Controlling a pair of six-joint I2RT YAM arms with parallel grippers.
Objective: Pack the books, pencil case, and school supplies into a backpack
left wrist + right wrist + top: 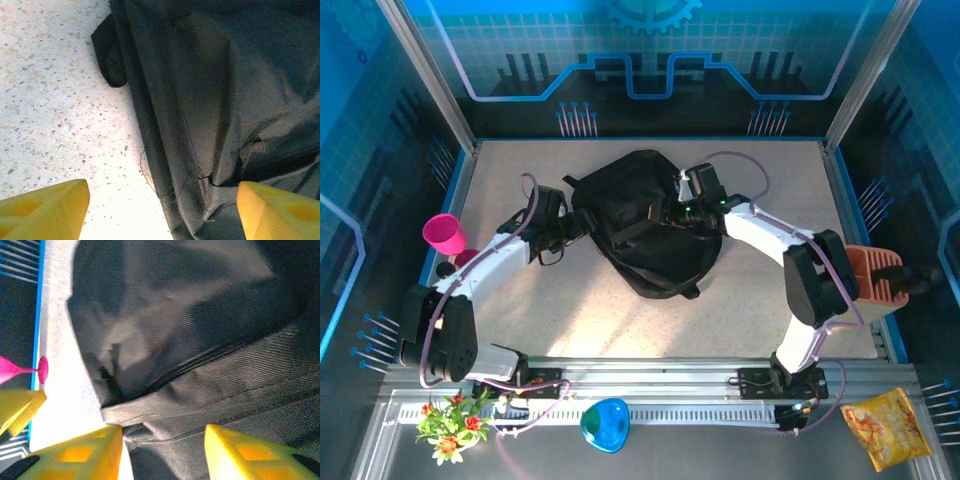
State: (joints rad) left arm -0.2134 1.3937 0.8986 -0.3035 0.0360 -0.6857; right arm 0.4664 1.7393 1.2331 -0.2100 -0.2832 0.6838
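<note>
backpack (645,225) lies flat on the table (760,300), centre-back of the work area, between the two arms. Black, soft, slumped into a rough lopsided blob, wider at the far end and tapering toward the near edge. Straps and webbing lie across the top, and one strap end trails off the near corner

left wrist view: fabric is a fine ribbed weave, dark grey-black under the light, creased in long folds. A rounded black tab (110,55) sticks out from the bag's edge onto the speckled tabletop. There is a small tuck in the fabric near the right fingertip

right wrist view: a zip line (200,365) runs diagonally across the panel, with a thick folded hem below it. The upper part is blurred

left gripper (572,222) is at the bag's left edge, jaws spread wide. One yellow finger (45,210) is over bare table, the other is over the fabric, and nothing is clamped

right gripper (670,212) is on top of the bag, right of centre, jaws apart. The hem fold sits in the gap between the yellow fingers (80,452); can't tell if either one touches it

Off the bag: pink cup (445,235) at the left table edge, orange rack (875,275) at the right edge, both well apart from the bag. On the near rail are a blue lid-like piece (605,425), a yellow snack bag (890,425) and a small flower bunch (450,420)
</note>
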